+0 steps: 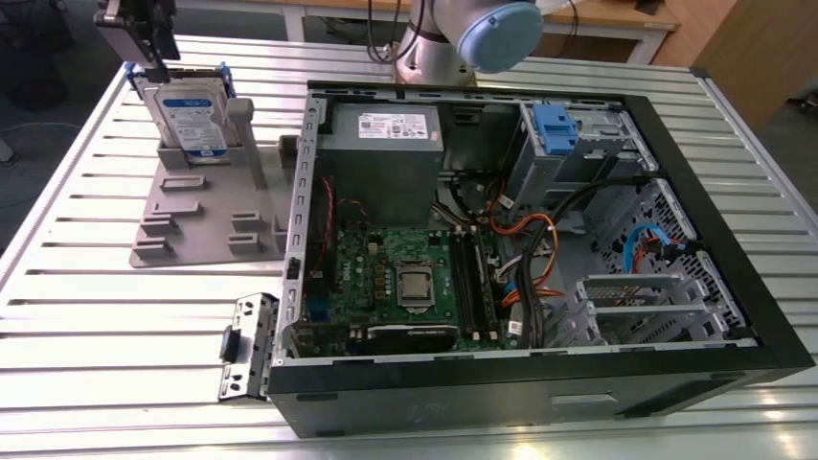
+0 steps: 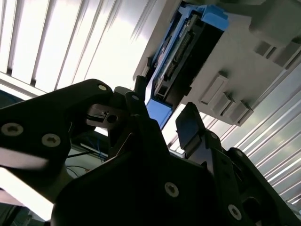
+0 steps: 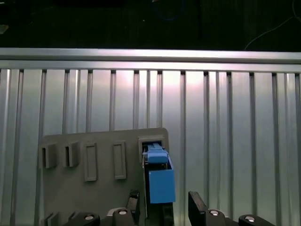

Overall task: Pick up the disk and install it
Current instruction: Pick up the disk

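One disk [image 1: 194,115] (upright) between two parted jaws.

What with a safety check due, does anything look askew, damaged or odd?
Nothing stands out. The silver hard drive in its blue plastic frame stands upright in the grey plastic holder, straddled by the open end effector.

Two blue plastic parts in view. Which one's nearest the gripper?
The blue frame around the disk, standing upright in the grey holder on the table; the gripper's open fingers straddle it. The other, a blue latch, sits inside the computer case.
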